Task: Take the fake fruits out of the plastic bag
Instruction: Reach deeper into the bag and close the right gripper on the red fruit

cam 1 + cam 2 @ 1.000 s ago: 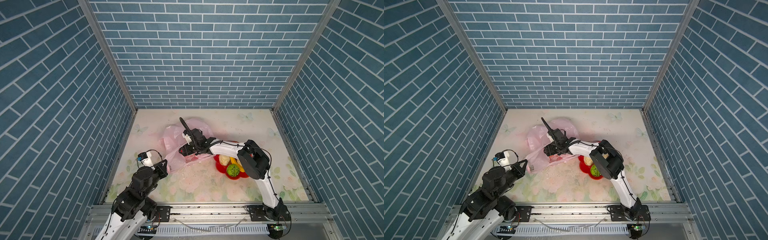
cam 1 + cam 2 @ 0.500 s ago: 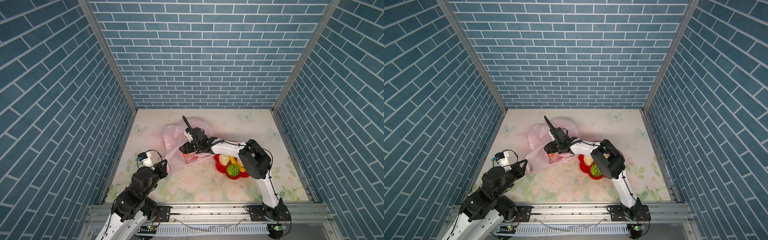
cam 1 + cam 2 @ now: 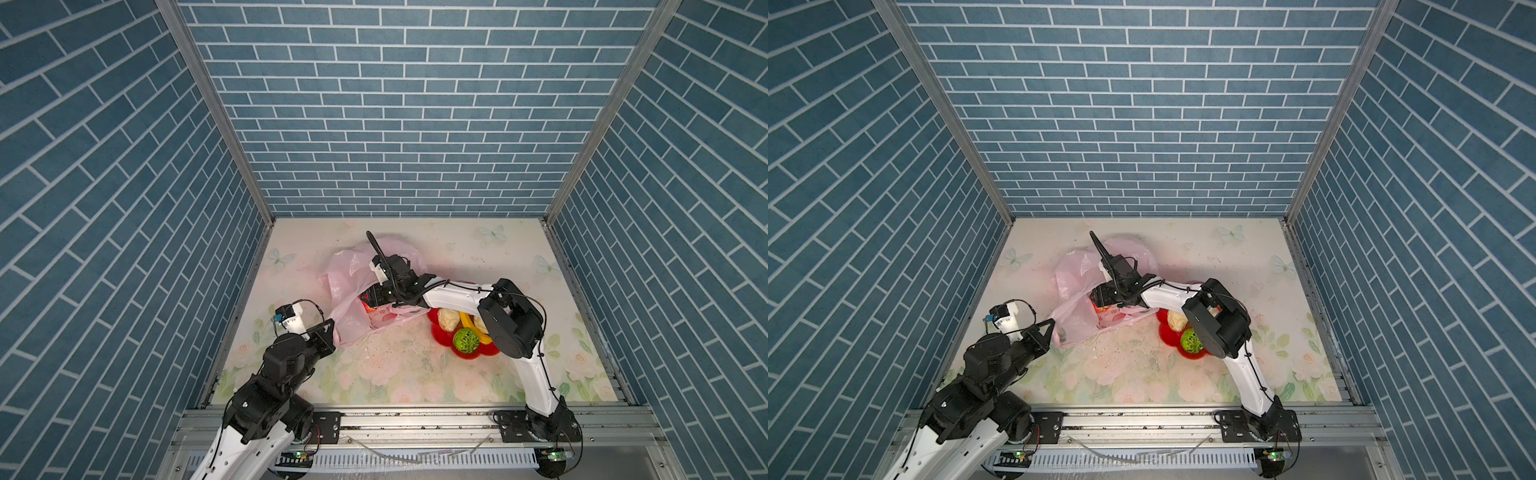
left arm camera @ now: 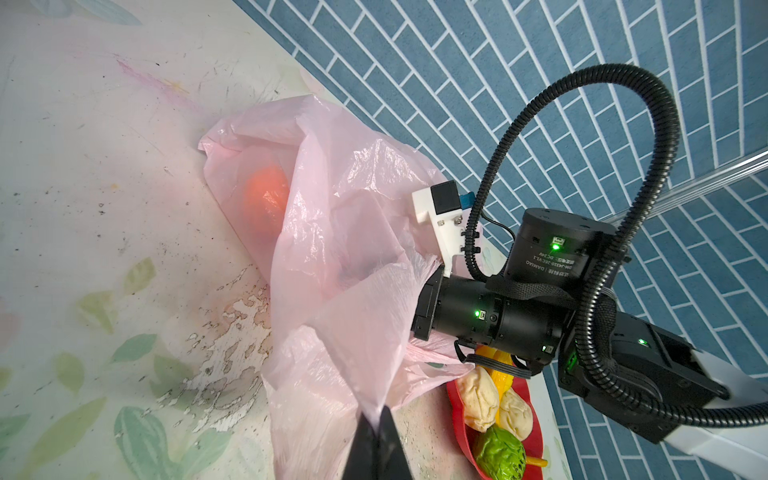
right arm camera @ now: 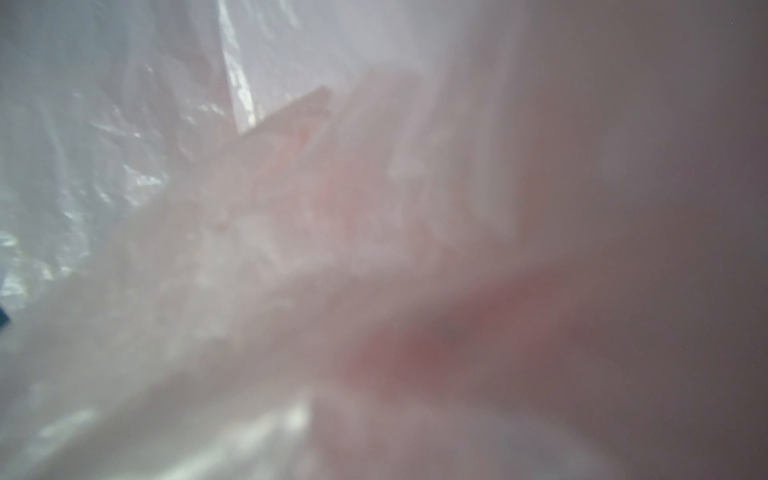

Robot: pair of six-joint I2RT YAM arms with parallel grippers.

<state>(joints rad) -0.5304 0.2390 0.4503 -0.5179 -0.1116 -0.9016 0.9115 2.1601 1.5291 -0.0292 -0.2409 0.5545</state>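
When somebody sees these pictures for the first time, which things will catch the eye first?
The crumpled pink plastic bag in the middle of the table draws the eye first: the right arm reaches into its mouth, while the left jaws are shut on its near end. Just right of it, a red dish holds a green ball and pale fruits; an orange fruit glows through the bag.

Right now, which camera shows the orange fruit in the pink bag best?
The left wrist view: the orange fruit glows big and clear through the bag. Both top views catch only a tiny orange bit, maybe it, at the opening. The right wrist view is just blurry pink plastic.
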